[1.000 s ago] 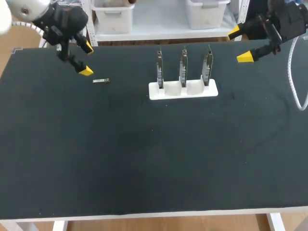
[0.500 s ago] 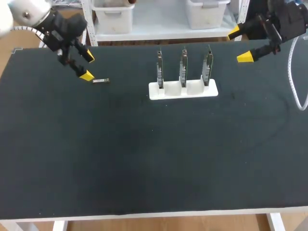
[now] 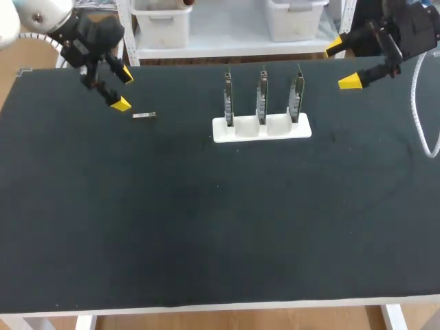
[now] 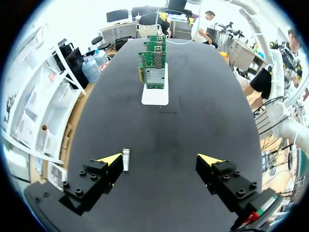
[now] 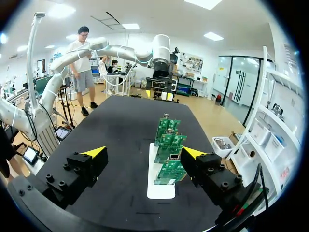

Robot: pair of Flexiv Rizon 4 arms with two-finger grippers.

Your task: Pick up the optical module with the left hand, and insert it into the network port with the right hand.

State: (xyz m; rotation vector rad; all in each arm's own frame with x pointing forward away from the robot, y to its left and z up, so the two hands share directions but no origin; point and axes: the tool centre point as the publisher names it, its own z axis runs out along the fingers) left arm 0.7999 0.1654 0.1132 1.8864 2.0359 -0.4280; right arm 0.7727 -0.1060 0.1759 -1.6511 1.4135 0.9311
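Observation:
The optical module, a small silver bar, lies flat on the black table near the back left. My left gripper hovers open just left of it and above the table. In the left wrist view the module lies right beside one yellow tip of that gripper, not between both fingers. Three green network cards stand upright in a white holder at the back middle. My right gripper hangs open and empty at the back right, and its wrist view shows the cards ahead of the gripper.
The white holder stands well ahead of the left gripper, across bare black tabletop. A white cable hangs from the right arm over the table's right edge.
My left gripper dipped slightly toward the module and then drew back up a little, staying open. The module and the right arm have not moved.

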